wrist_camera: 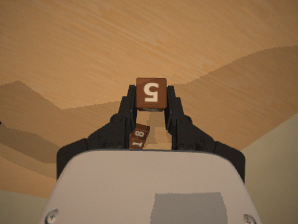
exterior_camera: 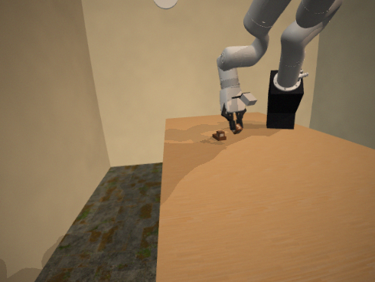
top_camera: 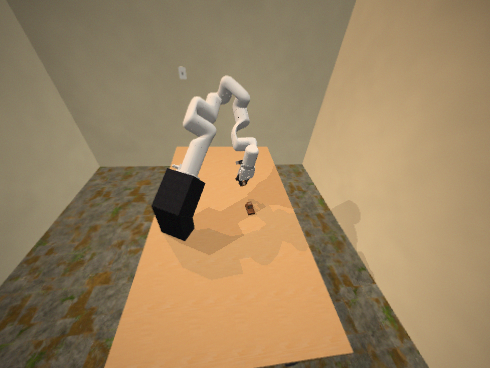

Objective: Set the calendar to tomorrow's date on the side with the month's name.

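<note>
My gripper (wrist_camera: 151, 95) is shut on a brown digit cube (wrist_camera: 151, 93) whose facing side shows a white 5, seen upside down in the wrist view. It holds the cube in the air above the table. The gripper also shows in the top view (top_camera: 243, 181) and in the exterior view (exterior_camera: 236, 128). The small brown calendar tray (top_camera: 250, 210) stands on the table below and in front of the gripper; it also shows in the exterior view (exterior_camera: 220, 135). In the wrist view part of the calendar (wrist_camera: 138, 137) shows between the fingers, with the digits 1 and 8.
The arm's black base block (top_camera: 178, 202) stands on the table's left side, also seen in the exterior view (exterior_camera: 285, 100). The table edge drops to the floor (exterior_camera: 115, 214) on the tray's side. Walls stand close around.
</note>
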